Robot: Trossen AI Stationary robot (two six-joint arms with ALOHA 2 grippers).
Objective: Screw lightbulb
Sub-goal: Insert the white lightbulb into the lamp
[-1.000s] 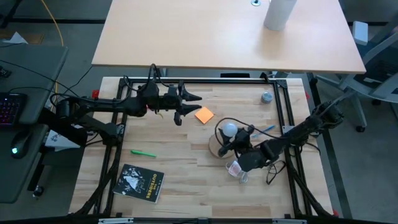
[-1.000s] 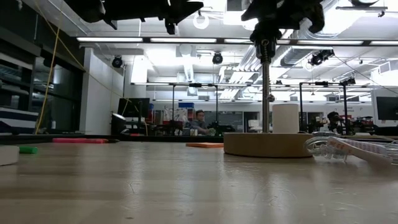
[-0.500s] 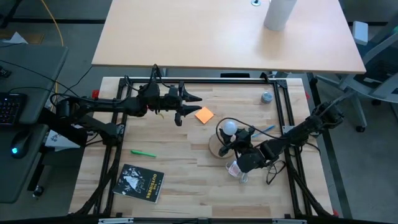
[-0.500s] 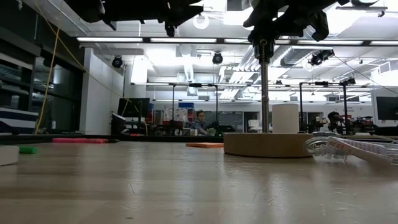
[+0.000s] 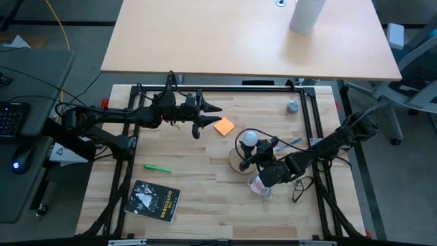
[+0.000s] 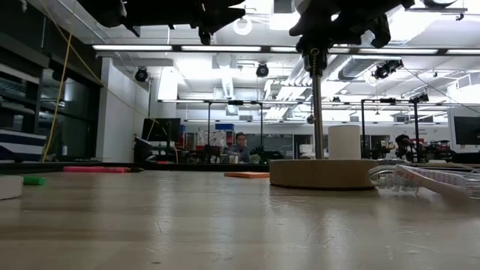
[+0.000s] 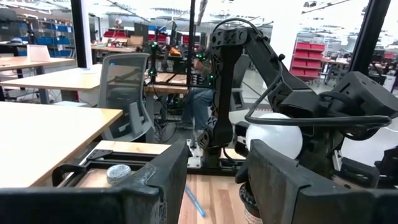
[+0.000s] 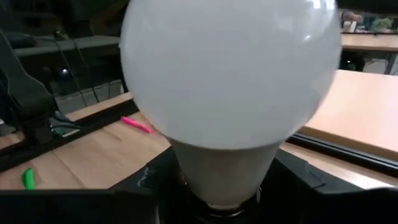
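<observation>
The right gripper (image 5: 261, 154) has its fingers clamped on the neck of the lightbulb (image 5: 251, 139), holding it upright over the round wooden disc (image 5: 238, 161) toward four o'clock on the table (image 5: 198, 171). The left gripper (image 5: 205, 117) hangs near twelve o'clock beside the orange note (image 5: 224, 126), fingers parted, holding nothing

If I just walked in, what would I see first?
The white lightbulb, held by the right gripper above the round wooden base near the middle of the table. Then the left gripper, raised and empty, close to an orange note. Nearer the front lie a green marker and a black booklet.
</observation>
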